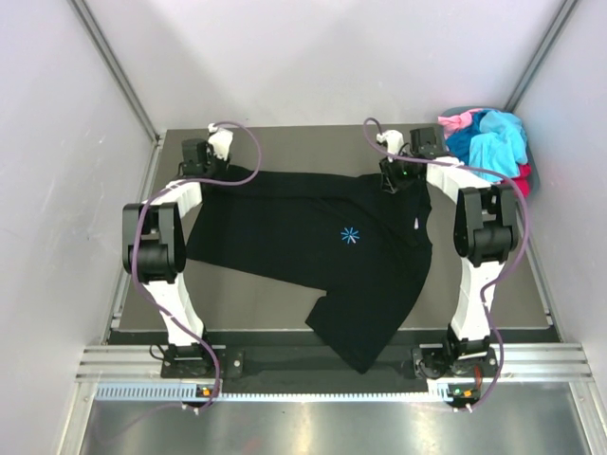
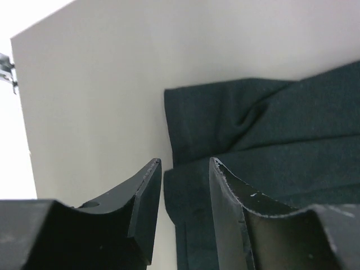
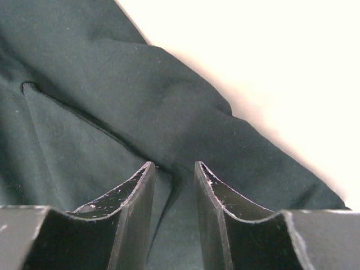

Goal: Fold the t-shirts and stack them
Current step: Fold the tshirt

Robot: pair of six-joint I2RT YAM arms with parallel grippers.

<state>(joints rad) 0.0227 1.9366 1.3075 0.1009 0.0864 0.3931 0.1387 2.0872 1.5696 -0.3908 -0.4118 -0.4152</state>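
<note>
Both arms reach forward with elbows raised over the black t-shirt (image 1: 322,237), which is spread across the surface (image 1: 285,142). The left gripper (image 2: 185,166) and right gripper (image 3: 174,169), partly open, are poised near the shirt's far corners.

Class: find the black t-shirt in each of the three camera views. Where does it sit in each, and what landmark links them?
Top external: black t-shirt spread across the middle of the table.
Left wrist: right half, edge between the jaws.
Right wrist: left and centre, beneath the jaws.
Shared landmark: the shirt's far edge, where both jaws sit.
</note>
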